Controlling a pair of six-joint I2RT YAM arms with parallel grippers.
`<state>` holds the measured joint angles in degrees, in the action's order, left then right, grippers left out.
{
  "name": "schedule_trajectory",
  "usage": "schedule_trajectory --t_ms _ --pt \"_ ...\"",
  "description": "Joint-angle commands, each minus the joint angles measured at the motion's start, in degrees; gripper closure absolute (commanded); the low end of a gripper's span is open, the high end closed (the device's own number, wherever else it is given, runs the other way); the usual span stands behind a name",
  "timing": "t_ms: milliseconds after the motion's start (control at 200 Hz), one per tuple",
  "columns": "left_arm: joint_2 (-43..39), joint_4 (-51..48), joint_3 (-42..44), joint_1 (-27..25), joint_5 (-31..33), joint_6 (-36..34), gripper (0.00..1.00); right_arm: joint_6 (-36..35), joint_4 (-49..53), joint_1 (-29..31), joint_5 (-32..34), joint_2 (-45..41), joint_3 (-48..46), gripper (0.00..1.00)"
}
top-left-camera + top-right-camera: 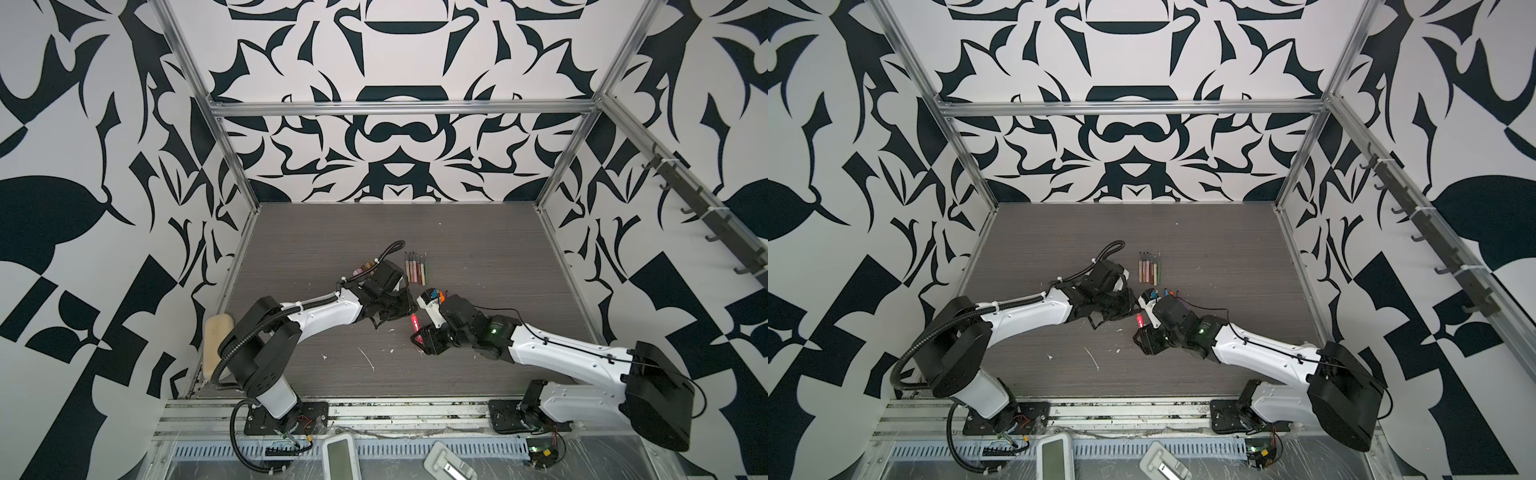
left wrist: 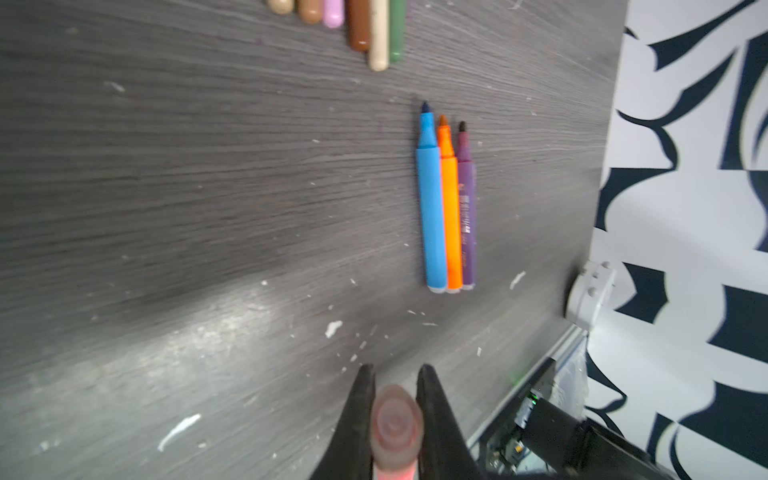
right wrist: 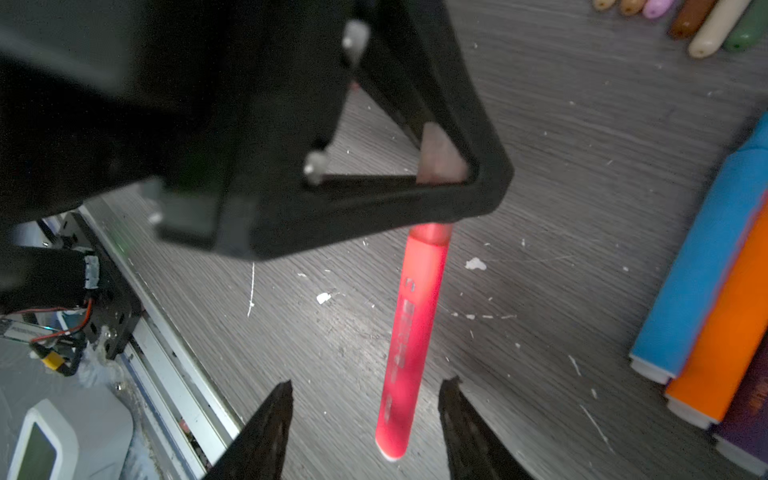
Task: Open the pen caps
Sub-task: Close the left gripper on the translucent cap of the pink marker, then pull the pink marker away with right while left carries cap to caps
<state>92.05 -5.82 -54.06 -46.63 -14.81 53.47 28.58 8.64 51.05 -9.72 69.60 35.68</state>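
Black jaws on the left gripper (image 2: 395, 374) are pinched tight round a cloudy pink cap (image 2: 397, 419), seen end-on from its own wrist camera. From that cap the pink pen (image 3: 415, 316) sticks straight out toward the right gripper (image 3: 369, 382). The right jaws stand well apart on either side of the barrel's tail end and touch nothing that I can see. So the pen hangs clear of the table (image 1: 478, 257) by its cap alone, about the middle and a little toward the near edge. Cap and barrel look joined.

Just past the grippers, toward the far edge, 3 thick pens lie side by side and touching: a blue pen (image 2: 432, 216), an orange pen (image 2: 451, 216) and a purple pen (image 2: 467, 216), all with bare tips. Farther on is a row of thin pens (image 1: 415, 268), their bare tips pointing at the far edge. A few loose caps (image 1: 365, 266) sit by the left arm's wrist, partly hidden by it.

To my eye the step in hand is uncapping this pink pen, with the grip only half made. Next, the right jaws need to close square on the barrel, firmly enough not to slip on smooth plastic. Then the 2 arms should draw apart along the pen's own line, without bending it.
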Motion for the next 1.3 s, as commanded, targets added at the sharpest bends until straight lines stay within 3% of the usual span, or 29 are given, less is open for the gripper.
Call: schedule_trajectory --t_ms 0,165,250,295,375,520,800,1295 --pt "-3.5 -0.7 1.2 -0.2 -2.9 -0.9 1.0 1.0 -2.5 -0.7 -1.0 1.3 0.4 0.42" --pt "-5.9 -0.8 1.3 -0.1 -4.2 -0.2 1.0 1.5 -3.6 -1.1 -0.8 2.2 0.4 0.44" --pt "-6.3 -0.9 1.4 -0.1 -4.4 0.0 1.0 1.6 -4.3 -1.2 -0.7 1.8 0.2 0.51" --pt "-6.5 -0.9 1.5 -0.1 -4.4 0.0 1.0 1.9 -4.7 -1.2 -0.4 1.4 -0.1 0.63" --pt "-6.8 -0.9 2.0 0.0 -4.0 0.0 1.0 3.0 -5.3 -1.2 0.2 0.4 -1.1 1.0" --pt "-7.1 -2.7 1.0 2.6 -3.3 -2.0 1.0 6.2 -5.8 -1.2 -0.5 -1.7 -3.6 1.0" --pt "-5.3 -9.8 -6.2 15.2 -4.2 -10.6 1.0 14.6 -16.3 0.0 -3.3 -5.5 -13.1 1.0" --pt "-0.8 -12.7 -13.8 23.4 -6.7 -14.7 1.0 13.0 -23.6 1.1 -6.5 -7.6 -16.4 1.0"
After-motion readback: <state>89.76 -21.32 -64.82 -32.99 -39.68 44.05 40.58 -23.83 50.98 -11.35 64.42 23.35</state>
